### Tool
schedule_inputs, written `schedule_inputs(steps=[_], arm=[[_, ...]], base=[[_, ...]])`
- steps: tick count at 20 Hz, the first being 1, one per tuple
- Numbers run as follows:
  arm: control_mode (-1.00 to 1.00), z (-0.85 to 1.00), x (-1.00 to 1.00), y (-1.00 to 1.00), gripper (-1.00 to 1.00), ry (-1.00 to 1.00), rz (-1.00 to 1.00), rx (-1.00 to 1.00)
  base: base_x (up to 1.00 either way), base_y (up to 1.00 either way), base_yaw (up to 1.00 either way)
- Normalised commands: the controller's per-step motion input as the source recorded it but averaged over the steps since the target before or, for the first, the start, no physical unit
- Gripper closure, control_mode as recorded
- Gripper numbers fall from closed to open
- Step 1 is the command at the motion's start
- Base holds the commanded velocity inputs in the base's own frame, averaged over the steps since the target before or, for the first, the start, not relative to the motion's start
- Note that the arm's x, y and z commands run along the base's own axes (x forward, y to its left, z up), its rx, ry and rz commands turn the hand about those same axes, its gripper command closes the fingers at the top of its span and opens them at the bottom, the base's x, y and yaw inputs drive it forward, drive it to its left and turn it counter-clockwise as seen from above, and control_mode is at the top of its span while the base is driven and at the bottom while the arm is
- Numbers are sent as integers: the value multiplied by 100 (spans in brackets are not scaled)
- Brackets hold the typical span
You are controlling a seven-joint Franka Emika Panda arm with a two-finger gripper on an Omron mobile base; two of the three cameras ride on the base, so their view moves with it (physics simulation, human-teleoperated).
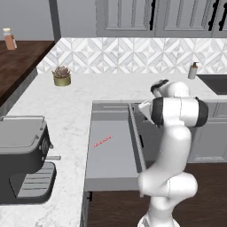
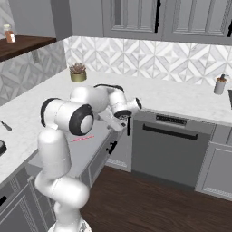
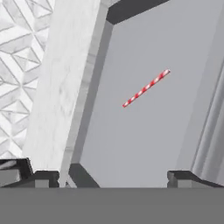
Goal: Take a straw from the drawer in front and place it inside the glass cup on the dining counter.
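The drawer (image 1: pixel 113 153) is pulled out wide, and its flat grey inside is bare apart from the straw. The straw (image 1: pixel 103 141) is a thin red-and-white striped stick that lies at a slant near the middle of the drawer floor (image 3: pixel 144 140). It lies flat in the hand view (image 3: pixel 145 88) and peeks out beside my arm in the right base view (image 2: pixel 83 137). My gripper (image 3: pixel 111 179) hangs open above the drawer's right side (image 2: pixel 121 126), looking down at the straw with nothing between its fingertips (image 3: pixel 181 177). The glass cup is out of view, but the dining counter shows at the top left of both base views.
A white marble counter (image 1: pixel 66 115) wraps around the drawer. On it are a dark coffee machine (image 1: pixel 22 155) at the near left, a potted plant (image 1: pixel 61 76) and a soap dispenser (image 1: pixel 193 71) at the back. A dishwasher front (image 2: pixel 172 149) stands right of the drawer.
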Motion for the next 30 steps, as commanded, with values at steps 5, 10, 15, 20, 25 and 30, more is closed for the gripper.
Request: schedule_inputs(steps=[5,10,15,20,25,30], arm=[[-100,6,15,53,-100,4,-16,-45],[-100,-25,52,14,-100,21,-18,-30],[-100,-37,32,1,-100,19,-14,-16],[-100,-50,20,1,-100,14,-12,-15],[-100,-47,5,0,-100,7,-10,-14],[-100,-46,0,0,-100,5,-8,-10]], base=[[0,0,0],[0,0,0],[0,0,0],[0,0,0],[0,0,0],[0,0,0]])
